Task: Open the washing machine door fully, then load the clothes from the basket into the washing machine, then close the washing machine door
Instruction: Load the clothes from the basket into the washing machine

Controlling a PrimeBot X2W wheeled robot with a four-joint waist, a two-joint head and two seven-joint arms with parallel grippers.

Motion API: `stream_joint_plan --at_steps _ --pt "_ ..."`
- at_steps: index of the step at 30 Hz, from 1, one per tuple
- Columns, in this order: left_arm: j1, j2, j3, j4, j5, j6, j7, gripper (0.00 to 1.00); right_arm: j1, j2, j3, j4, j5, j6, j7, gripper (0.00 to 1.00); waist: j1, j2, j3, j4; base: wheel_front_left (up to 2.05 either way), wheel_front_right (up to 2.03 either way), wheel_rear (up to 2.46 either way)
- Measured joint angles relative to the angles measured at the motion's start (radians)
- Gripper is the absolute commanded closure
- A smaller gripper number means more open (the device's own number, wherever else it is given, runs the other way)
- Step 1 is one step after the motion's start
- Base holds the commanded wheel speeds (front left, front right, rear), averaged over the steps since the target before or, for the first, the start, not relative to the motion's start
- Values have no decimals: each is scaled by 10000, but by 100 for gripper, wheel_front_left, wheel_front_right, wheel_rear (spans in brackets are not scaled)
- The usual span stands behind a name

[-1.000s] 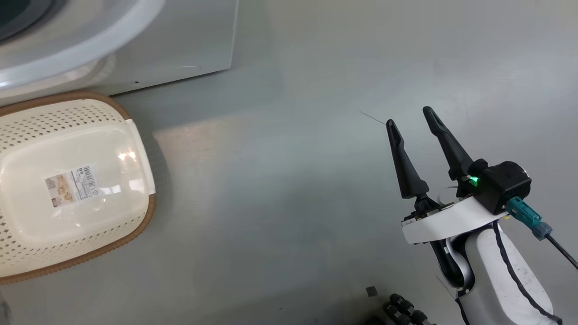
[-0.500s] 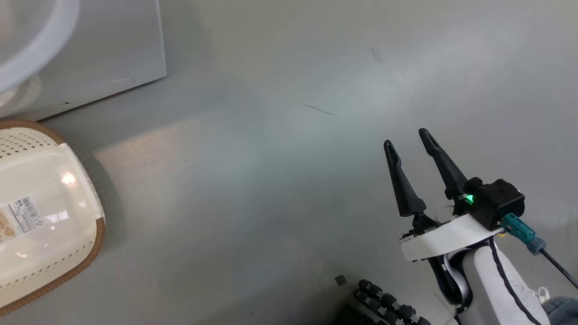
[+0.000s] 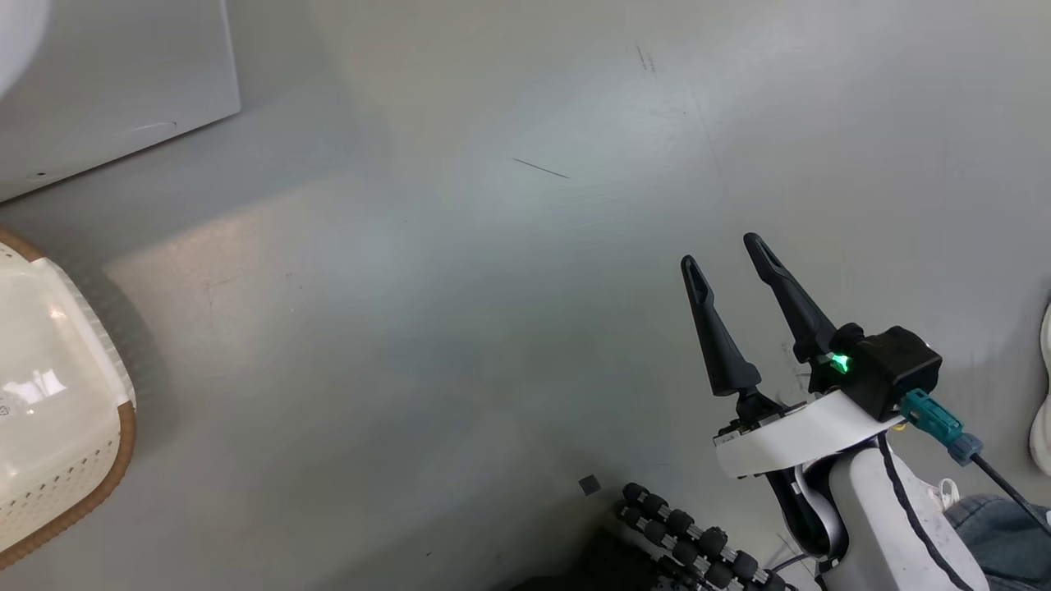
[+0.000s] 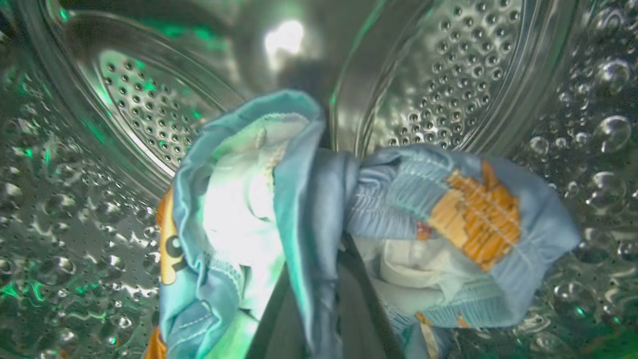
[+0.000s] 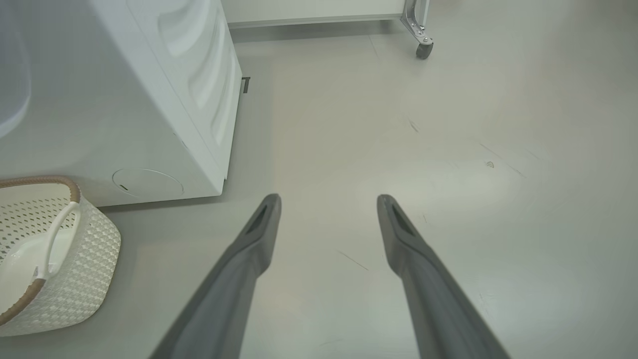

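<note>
In the left wrist view my left gripper [image 4: 319, 299] reaches inside the perforated steel drum [image 4: 448, 75] of the washing machine, shut on the clothes [image 4: 279, 199]. They are a light blue bundle with orange-brown prints, draped over the fingers. My right gripper [image 3: 720, 251] hangs open over bare floor, right of the white washing machine [image 3: 115, 82]. The cream basket [image 3: 49, 394] with a brown rim stands upright on the floor at the left edge. The right wrist view shows the open right gripper [image 5: 329, 199], the basket [image 5: 60, 259], the machine [image 5: 124, 99] and a curved edge of the washing machine door [image 5: 12, 85].
Grey floor spreads ahead and to the right. A person's white shoe [image 3: 1043, 394] and jeans leg [image 3: 1002, 525] are at the right edge. The robot's black roller wheels [image 3: 690, 533] show at the bottom. A trolley caster [image 5: 423, 50] stands far back.
The head camera has swung to the right, so the basket and machine slid toward the left edge of the picture. A shoe and a jeans leg came into view. The right gripper stays open.
</note>
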Motion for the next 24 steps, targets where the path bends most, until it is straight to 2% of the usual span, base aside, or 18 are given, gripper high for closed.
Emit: stream_joint_plan --at_steps 4,5,7,8,9,10,16,24 --pt "-25 10 -35 667 0 33 414 100 39 -4 -151 17 2 0 0 0 0 0 60 -108 0 0 0" --pt "-25 10 -82 805 29 36 502 91 41 2 -163 19 4 0 0 0 0 0 53 -116 0 0 0" --pt "-44 13 -153 1001 48 77 642 57 46 4 -201 23 50 0 0 0 0 0 32 -122 0 0 0" --pt "-73 19 -236 1122 75 75 746 44 48 4 -211 25 88 0 0 0 0 0 20 -121 0 0 0" --pt "-84 21 -311 1223 128 75 855 11 53 6 -213 25 92 0 0 0 0 0 8 -118 0 0 0" --pt "-97 15 -349 1310 182 75 917 0 56 10 -217 25 96 0 0 0 0 0 -3 -111 0 0 0" --pt "-422 -81 -397 1733 303 238 1210 0 58 15 -278 27 100 0 0 0 0 0 -78 -14 0 0 0" --pt "-464 -832 -221 2266 75 512 1281 0 58 2 -543 19 100 0 0 0 0 0 -287 317 0 0 0"
